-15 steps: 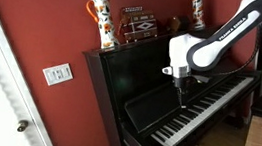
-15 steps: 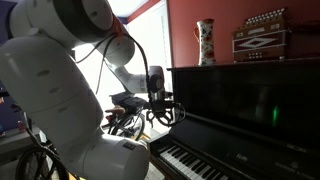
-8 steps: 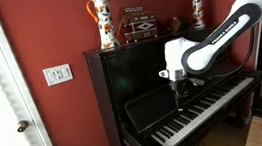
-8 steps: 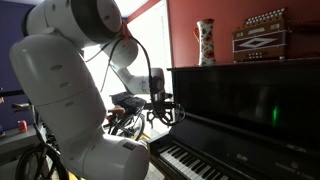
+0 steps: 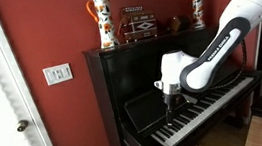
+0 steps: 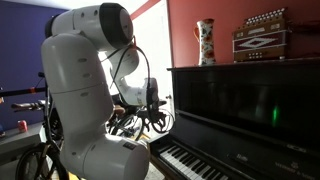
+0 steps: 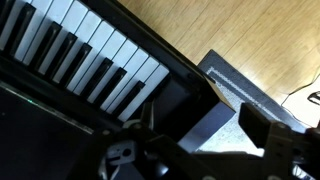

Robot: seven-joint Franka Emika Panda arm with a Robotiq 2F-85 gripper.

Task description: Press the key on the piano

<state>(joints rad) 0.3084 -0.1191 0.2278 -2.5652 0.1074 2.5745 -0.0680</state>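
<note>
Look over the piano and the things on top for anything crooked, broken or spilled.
Nothing stands out. On the piano, the keys lie in an even row, and the patterned vase on top stands upright.

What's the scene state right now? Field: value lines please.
setting: room with red wall, wood floor
piano: black upright, lid open, keys exposed
gripper: pointing down, low over the keys
key contact: cannot tell
jaws: open
on piano top: vase
on wall: light switch
</note>
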